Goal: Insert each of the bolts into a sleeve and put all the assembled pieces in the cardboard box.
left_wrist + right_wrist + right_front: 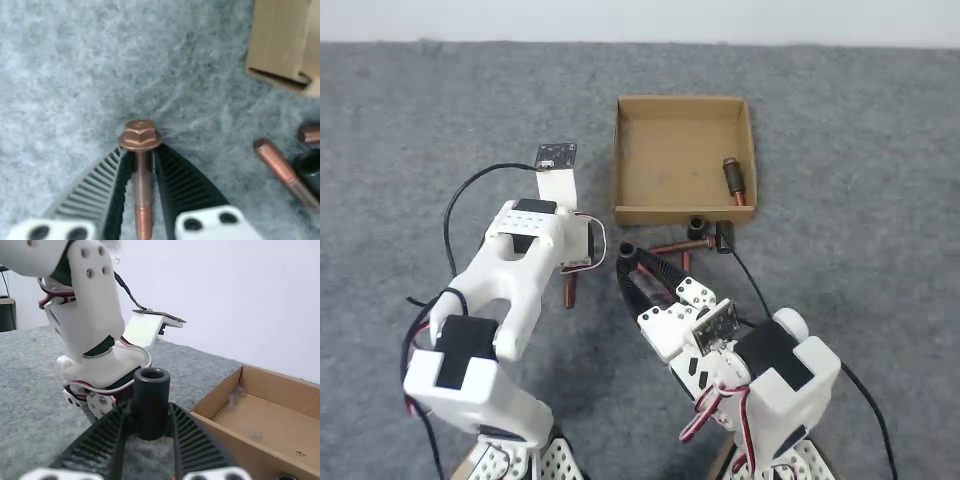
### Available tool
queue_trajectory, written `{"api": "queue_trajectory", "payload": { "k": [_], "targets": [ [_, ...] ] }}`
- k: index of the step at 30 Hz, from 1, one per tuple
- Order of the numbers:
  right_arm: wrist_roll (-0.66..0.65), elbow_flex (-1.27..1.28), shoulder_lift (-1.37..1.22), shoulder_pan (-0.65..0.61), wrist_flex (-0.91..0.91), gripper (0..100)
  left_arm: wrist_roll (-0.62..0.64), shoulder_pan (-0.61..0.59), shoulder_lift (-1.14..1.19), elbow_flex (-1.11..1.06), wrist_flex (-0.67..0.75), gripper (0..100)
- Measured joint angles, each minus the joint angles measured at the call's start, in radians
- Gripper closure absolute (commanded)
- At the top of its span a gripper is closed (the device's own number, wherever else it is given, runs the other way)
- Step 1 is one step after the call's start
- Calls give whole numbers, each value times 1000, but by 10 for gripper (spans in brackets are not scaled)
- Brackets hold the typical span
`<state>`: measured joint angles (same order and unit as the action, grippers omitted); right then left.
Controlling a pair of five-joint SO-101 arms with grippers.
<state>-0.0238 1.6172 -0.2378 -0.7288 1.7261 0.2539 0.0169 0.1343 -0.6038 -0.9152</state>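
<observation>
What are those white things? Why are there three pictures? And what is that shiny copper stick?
Those are two small robot arms at a grey table. One picture looks down from above. The other two come from a camera on each arm's wrist. The left tool pinches a copper bolt. The right tool pinches a black sleeve, which is a short tube. More bolts and sleeves lie beside the cardboard box, and one joined piece lies inside it.
</observation>
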Motion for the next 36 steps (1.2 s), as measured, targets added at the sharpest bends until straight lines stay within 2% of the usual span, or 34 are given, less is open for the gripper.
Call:
{"api": "queue_trajectory", "payload": {
  "k": [8, 13, 26, 31, 36],
  "targets": [
    [0, 0, 2, 0, -3, 992, 0, -3, 0, 5, 11, 990],
    [0, 0, 2, 0, -3, 992, 0, -29, -20, 98, -23, 989],
    [0, 0, 2, 0, -3, 992, 0, -11, -480, 144, -58, 988],
    [0, 0, 2, 0, -3, 992, 0, 44, -628, 143, -58, 988],
    [0, 0, 2, 0, -3, 992, -2, 117, -769, 37, -32, 988]
  ]
}}
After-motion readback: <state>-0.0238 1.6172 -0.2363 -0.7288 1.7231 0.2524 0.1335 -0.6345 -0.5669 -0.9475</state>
